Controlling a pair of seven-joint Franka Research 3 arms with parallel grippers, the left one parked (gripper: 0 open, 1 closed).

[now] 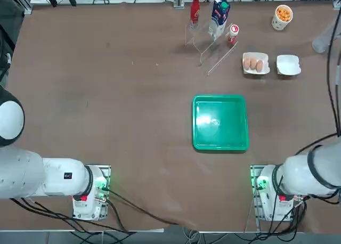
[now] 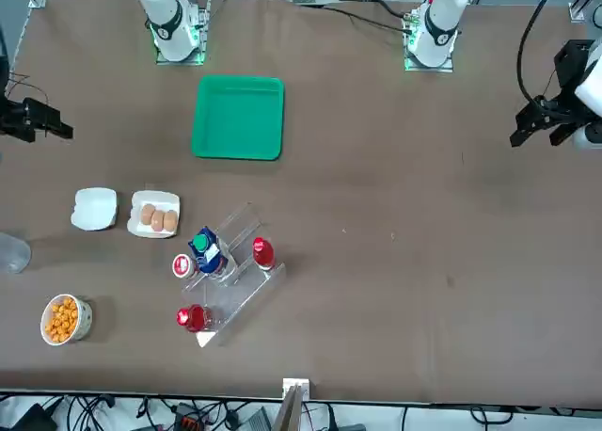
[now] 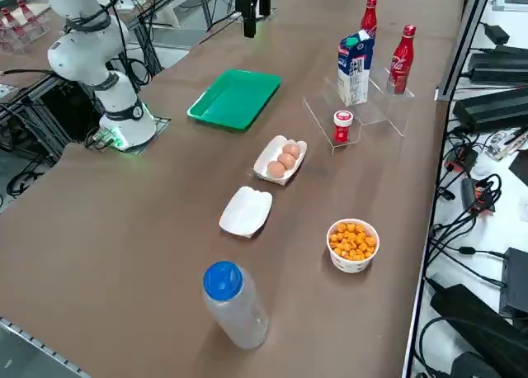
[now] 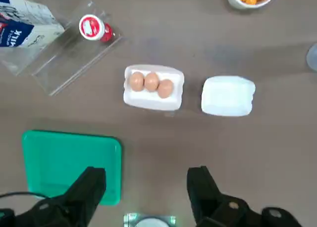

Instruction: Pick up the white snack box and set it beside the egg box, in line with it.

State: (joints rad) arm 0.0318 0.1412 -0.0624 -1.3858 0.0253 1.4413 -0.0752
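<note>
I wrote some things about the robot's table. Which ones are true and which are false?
1. The white snack box lies on the table beside the egg box. True.
2. The right gripper is holding the white snack box. False: it is open, holds nothing and hangs above the table, apart from both boxes.
3. The green tray has eggs in it. False: it holds nothing; the eggs sit in the egg box.
4. The cup of orange snacks stands upright on the table. True.
5. The milk carton lies flat inside the green tray. False: it stands upright on the clear stand.
</note>
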